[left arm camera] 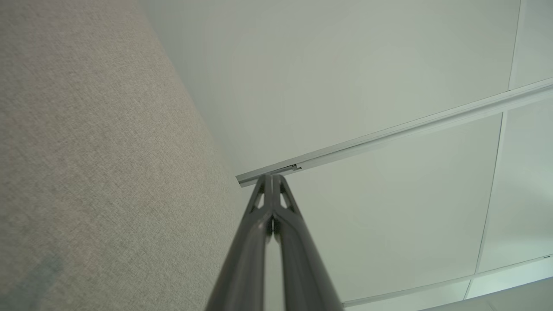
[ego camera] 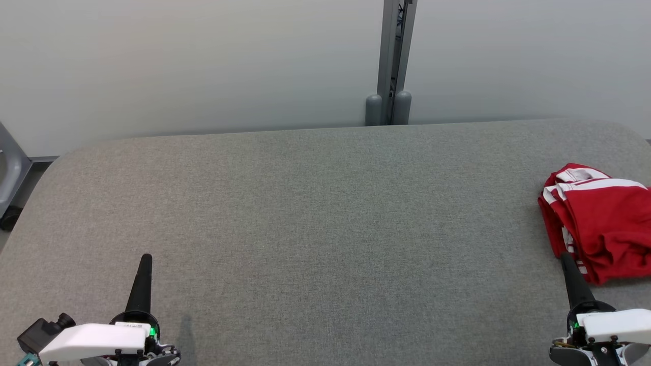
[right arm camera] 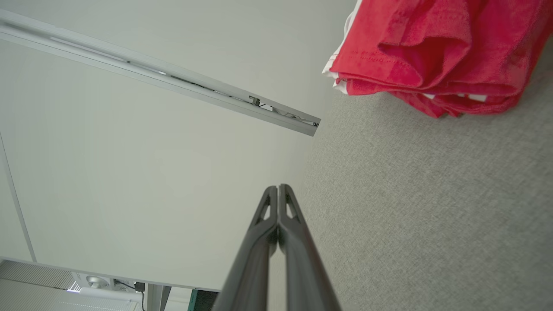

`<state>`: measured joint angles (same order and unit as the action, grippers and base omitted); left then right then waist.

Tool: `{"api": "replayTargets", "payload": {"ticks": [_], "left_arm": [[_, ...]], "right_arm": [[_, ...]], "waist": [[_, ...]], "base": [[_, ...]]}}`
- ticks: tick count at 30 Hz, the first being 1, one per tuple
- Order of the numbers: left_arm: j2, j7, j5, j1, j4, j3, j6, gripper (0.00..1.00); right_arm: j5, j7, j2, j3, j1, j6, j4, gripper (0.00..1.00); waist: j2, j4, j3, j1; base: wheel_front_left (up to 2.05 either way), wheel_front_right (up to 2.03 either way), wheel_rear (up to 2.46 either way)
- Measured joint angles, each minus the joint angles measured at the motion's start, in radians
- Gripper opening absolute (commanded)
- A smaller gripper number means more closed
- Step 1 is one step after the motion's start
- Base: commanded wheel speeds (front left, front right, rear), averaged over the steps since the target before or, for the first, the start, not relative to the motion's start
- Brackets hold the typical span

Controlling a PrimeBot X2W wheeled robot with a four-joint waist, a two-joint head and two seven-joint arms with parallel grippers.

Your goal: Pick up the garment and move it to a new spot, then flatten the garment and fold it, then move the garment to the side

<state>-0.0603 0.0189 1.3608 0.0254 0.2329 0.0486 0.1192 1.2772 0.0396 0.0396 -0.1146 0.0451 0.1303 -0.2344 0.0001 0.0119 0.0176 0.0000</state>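
Where the grey fabric-covered table [ego camera: 325, 203] rounds off, well to the right of the grey metal post [ego camera: 394, 61] and on the robot's side of it, the red garment [ego camera: 602, 223] with white stripes lies in a loosely folded heap of several layers. The right gripper [ego camera: 566, 257], fingers pressed together and holding nothing, points at the heap's near edge; contact cannot be confirmed. The left gripper [ego camera: 146, 258], well to the left of the post, is likewise closed and empty, over bare fabric. The table's woven cover is flat and unmarked, its far corners rounded. The post stands just behind the far edge, against a pale, plain wall [ego camera: 178, 61], with two grey rounded caps [ego camera: 387, 109] at its base. Far left of the post, a grey frame on a dark caster [ego camera: 7, 219] stands beside the table.
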Motion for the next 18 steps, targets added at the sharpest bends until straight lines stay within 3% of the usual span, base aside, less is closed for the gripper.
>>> {"api": "replayTargets", "payload": {"ticks": [18], "left_arm": [[0.000,0.038,0.124,0.032,0.006,0.021,0.003,0.00]], "right_arm": [[0.157,0.033,0.002,0.000,0.028,0.000,-0.005,0.00]], "waist": [[0.0000,-0.005,-0.009,0.0000]], "base": [[0.00,0.00,0.00]]}}
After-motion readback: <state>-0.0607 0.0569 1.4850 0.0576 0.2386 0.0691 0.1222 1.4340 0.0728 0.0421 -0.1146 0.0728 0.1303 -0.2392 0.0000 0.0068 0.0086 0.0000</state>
